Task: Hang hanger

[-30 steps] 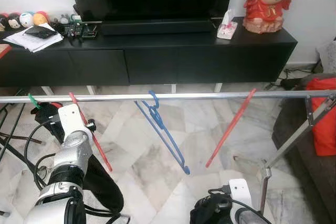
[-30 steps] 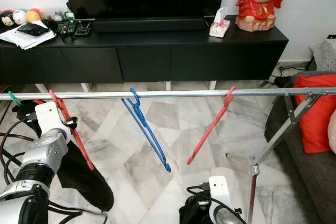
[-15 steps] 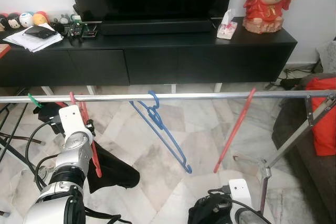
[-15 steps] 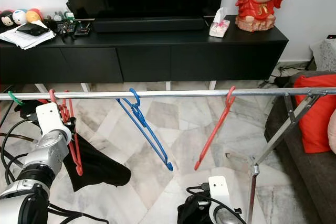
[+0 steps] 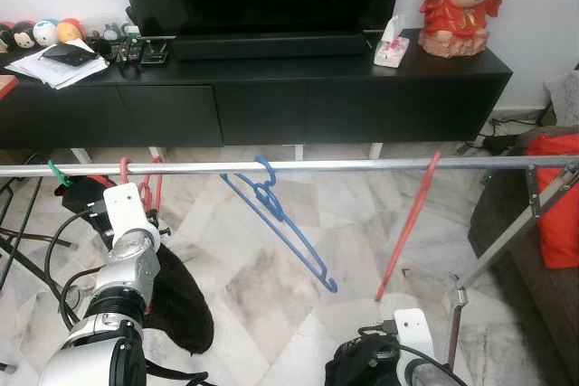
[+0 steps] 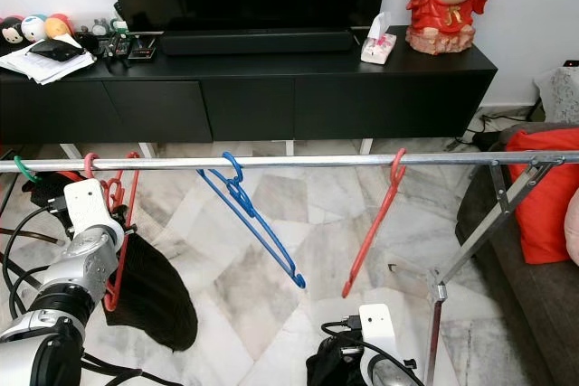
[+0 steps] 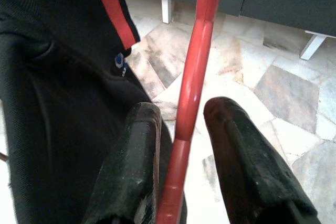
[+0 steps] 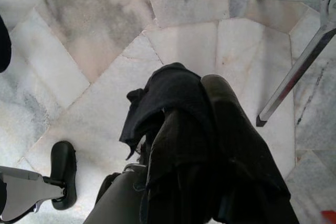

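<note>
The rail [image 5: 298, 167] runs off both picture edges. A black garment [image 5: 176, 300] hangs from the green hanger at its left end, partly behind the left arm. Left gripper [image 7: 181, 129]: fingers slightly parted around a red hanger's bar. Right gripper [image 8: 184, 145] is wrapped in dark cloth [image 8: 163, 95]; its opening cannot be told.

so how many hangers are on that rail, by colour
red hangers: 2
blue hanger: 1
green hanger: 1, just its hook visible
total: 4
</note>
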Controlling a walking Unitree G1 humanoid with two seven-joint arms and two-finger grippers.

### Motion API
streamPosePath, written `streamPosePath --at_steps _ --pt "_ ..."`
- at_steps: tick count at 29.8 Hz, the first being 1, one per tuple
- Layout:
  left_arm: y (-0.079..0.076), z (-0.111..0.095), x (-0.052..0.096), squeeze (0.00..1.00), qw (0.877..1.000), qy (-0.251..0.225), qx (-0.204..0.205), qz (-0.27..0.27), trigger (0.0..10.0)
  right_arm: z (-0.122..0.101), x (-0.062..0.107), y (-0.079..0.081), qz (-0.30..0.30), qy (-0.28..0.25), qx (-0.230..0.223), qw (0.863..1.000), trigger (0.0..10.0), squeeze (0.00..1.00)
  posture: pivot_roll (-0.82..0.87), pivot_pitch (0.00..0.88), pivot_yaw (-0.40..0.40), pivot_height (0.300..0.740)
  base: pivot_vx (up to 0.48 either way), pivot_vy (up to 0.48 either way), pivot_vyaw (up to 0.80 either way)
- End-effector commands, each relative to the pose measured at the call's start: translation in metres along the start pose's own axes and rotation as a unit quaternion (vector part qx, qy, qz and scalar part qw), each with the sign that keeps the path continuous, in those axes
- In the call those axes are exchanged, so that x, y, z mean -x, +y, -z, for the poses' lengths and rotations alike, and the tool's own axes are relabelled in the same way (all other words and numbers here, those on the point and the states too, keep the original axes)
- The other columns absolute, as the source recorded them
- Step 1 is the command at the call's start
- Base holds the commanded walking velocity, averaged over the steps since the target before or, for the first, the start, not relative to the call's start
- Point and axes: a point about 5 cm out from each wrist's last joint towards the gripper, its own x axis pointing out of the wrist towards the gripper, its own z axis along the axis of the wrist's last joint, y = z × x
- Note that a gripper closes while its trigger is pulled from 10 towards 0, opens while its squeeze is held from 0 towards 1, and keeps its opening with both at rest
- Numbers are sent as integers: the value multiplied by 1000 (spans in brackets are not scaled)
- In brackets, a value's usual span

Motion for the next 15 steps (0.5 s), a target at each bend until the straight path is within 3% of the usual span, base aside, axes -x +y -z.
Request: streamPosePath --at_steps 1,15 --pt "2 -6 -2 0 1000 -8 -3 0 0 2 0 0 -1 2 -1 1000 10000 0 -64 0 24 740 0 0 0" --pt "1 -3 -1 0 1000 -4 0 13 0 2 0 0 -1 2 0 1000 10000 0 -65 0 23 740 0 0 0"
